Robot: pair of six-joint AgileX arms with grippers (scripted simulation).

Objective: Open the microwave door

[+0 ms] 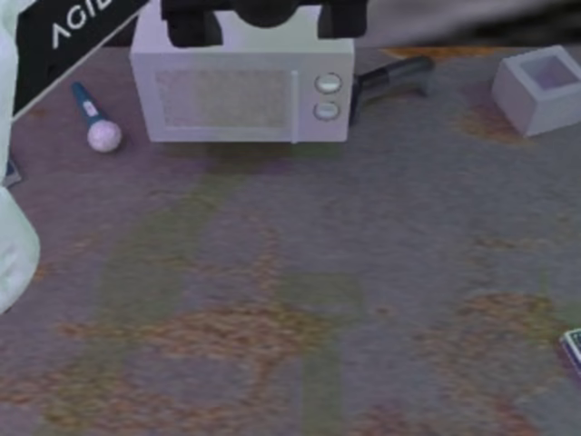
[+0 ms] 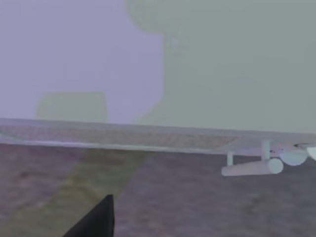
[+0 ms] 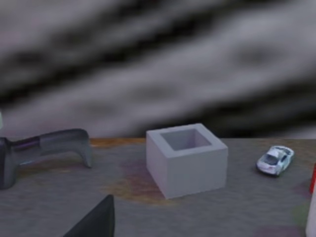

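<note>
The microwave (image 1: 241, 86) stood at the far edge of the table (image 1: 300, 300), left of centre, with its door (image 1: 218, 100) flat and closed against the front and the two round knobs (image 1: 328, 96) just right of the door. The left arm (image 1: 36, 54) came in from the left of the microwave, its black link passing above the appliance's left corner; a dark shape, perhaps its gripper, lay over the microwave's top edge, and I could not tell how its jaws stood. The right arm's gripper was out of the top view, and its jaws could not be told either. Left of the microwave lay a microphone (image 1: 96, 120), just beside it. Right of the microwave lay a dark handheld tool (image 1: 392, 77), and farther right a grey open-topped cube (image 1: 540, 89).
</note>
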